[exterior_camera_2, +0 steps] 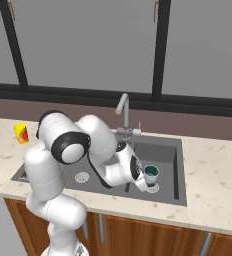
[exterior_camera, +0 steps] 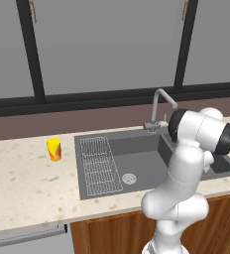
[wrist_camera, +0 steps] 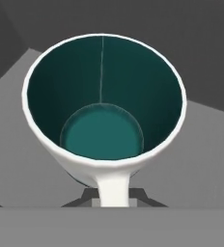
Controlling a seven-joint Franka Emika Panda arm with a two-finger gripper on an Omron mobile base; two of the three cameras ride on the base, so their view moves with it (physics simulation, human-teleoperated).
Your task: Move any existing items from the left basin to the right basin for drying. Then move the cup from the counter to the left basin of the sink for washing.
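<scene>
A: Over the right basin (exterior_camera_2: 165, 162) of the sink (exterior_camera_2: 53, 167), the gripper (exterior_camera_2: 144, 183) holds a mug (exterior_camera_2: 151, 174). The mug is white outside and teal inside, and it stands upright with its mouth up.

B: How are the jaws?

A: They are pressed together on the mug's white handle. From the hand view the handle (wrist_camera: 115, 189) comes down from the rim between the two dark finger tips (wrist_camera: 91, 197), and I look straight into the teal inside of the mug (wrist_camera: 104, 103).

B: Does the mug touch the bottom of the basin?

A: I cannot tell. From the right base view it is low in the basin, just beside the small drain, but the contact is not clear.

B: And the cup?

A: The cup (exterior_camera: 54, 149) is on the counter (exterior_camera: 23, 183), to the left of the sink, well apart from the arm. It is yellow with a red-orange patch and it stands upright. From the right base view it is also visible (exterior_camera_2: 21, 133), at the far left edge near the wall.

B: What about the left basin?

A: The left basin (exterior_camera: 139, 161) has the round silver strainer (exterior_camera: 129, 178) on its floor. Beside it lies the ribbed drainboard (exterior_camera: 100, 166), and the curved silver faucet (exterior_camera: 159, 106) stands behind the sink.
</scene>
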